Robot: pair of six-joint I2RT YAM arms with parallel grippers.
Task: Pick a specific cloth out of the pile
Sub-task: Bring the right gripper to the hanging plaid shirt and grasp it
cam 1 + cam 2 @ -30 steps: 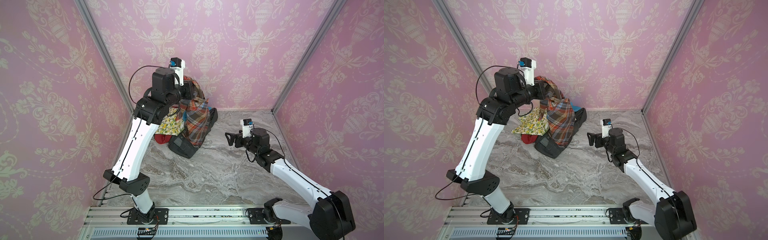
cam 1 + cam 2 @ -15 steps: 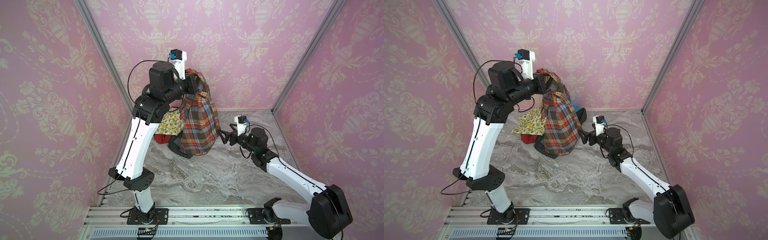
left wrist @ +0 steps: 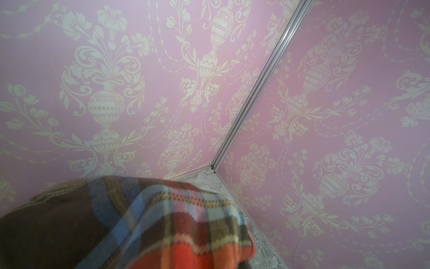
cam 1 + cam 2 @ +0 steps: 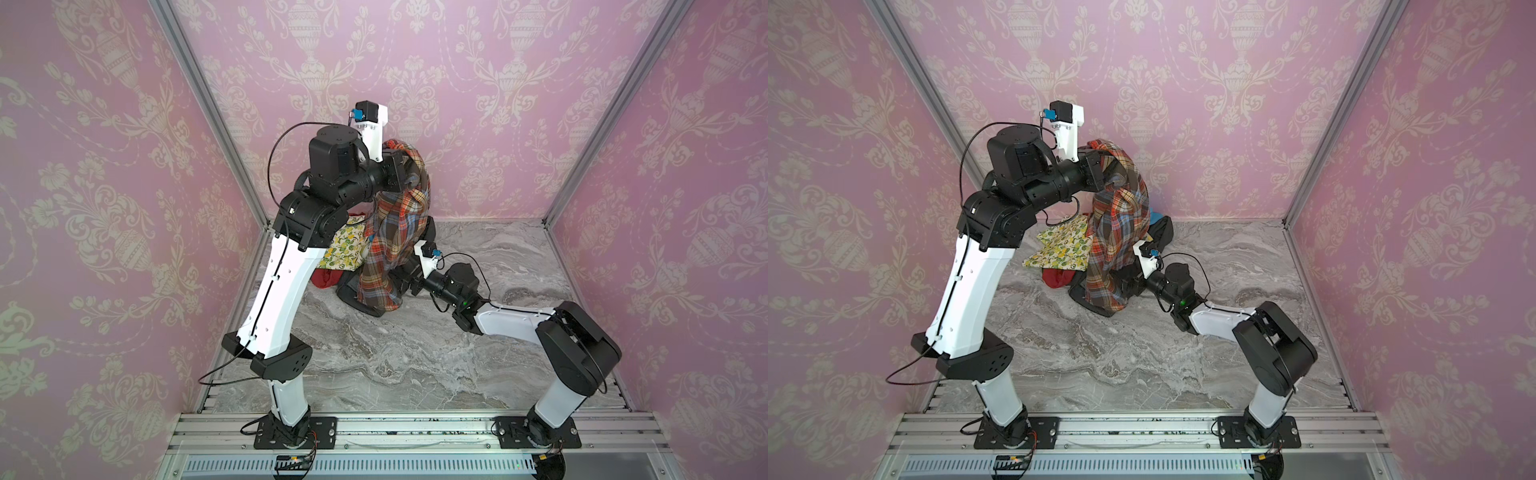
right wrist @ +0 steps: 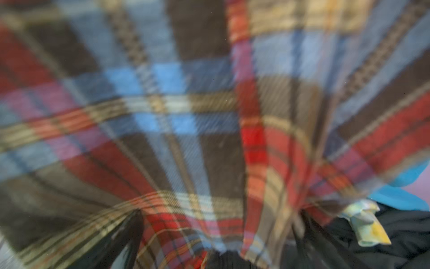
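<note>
The cloth point(image 4: 395, 237) hangs with its long axis upright above the pile point(image 4: 343, 253), its top bunch pinched in the left hand point(image 4: 406, 168). Whether its hem clears the pile cannot be told. The right hand point(image 4: 406, 283), fingers spread and holding nothing, sits low beside the pile against that hem, and is judged the nearer for a second grasp.

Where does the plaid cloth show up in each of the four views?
Top view: cloth hangs near the centre, toward the back wall.
Top view: cloth hangs just left of centre.
Left wrist: cloth in the near foreground, only partly in frame.
Right wrist: cloth fills almost the whole picture, blurred.
Shared landmark: the back right corner post, seen in every view except the right wrist.
</note>
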